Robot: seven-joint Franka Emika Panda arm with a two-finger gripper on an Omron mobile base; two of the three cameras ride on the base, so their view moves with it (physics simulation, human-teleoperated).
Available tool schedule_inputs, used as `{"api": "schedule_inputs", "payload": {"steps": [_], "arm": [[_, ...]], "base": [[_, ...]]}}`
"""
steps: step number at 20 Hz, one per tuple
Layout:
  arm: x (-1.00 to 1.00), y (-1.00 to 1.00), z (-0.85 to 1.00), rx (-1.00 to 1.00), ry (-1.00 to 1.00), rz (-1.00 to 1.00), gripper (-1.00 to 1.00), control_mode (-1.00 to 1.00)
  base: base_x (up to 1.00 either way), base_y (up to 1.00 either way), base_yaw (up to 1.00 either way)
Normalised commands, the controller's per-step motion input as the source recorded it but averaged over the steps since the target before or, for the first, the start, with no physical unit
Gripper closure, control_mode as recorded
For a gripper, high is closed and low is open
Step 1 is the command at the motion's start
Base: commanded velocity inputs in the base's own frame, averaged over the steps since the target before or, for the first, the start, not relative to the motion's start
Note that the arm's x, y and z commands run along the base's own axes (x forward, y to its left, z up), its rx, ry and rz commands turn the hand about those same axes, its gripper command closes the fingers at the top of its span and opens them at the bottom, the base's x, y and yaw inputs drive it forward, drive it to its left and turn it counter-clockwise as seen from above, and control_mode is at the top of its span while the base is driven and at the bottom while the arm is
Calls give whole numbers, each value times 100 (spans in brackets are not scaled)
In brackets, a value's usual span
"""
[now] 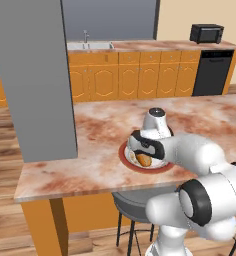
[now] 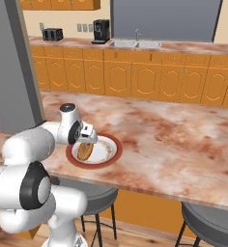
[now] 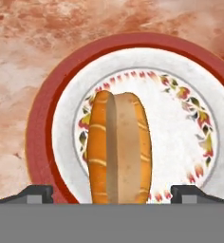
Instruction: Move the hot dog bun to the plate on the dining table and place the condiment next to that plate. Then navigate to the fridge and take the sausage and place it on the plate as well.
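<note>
I'm seeing my gripper [image 3: 112, 193] standing wide apart, straddling the bun [image 3: 117, 148] lying lengthwise on the plate [image 3: 38, 142] near the table's [image 1: 90, 130] front edge.

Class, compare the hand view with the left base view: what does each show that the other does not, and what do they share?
Hand view alone: the ring of small leaves and flowers painted on the round red-rimmed plate, and the lengthwise split of the oblong orange-tan hot dog bun, which lies between the open gripper tips.

Left base view alone: the white arm, the orange cabinets, the sink, the black oven and a grey stool.

Both: bun on plate, on the reddish-brown marbled dining table.
</note>
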Motion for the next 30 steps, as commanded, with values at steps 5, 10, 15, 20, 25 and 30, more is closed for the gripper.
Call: {"api": "schedule_inputs", "payload": {"steps": [5, 10, 15, 20, 25, 30], "arm": [[-84, 0, 100, 4, -1, 0, -100, -100], [-99, 0, 100, 5, 12, 0, -100, -100], [-79, 1, 69, 1, 26, 0, -100, -100], [-33, 1, 16, 0, 5, 0, -100, -100], [-10, 0, 0, 0, 0, 0, -100, 100], [0, 0, 0, 0, 0, 0, -100, 100]], "base": [[0, 0, 0], [0, 0, 0], [0, 0, 0], [0, 0, 0], [-56, 16, 0], [-100, 95, 10]]}}
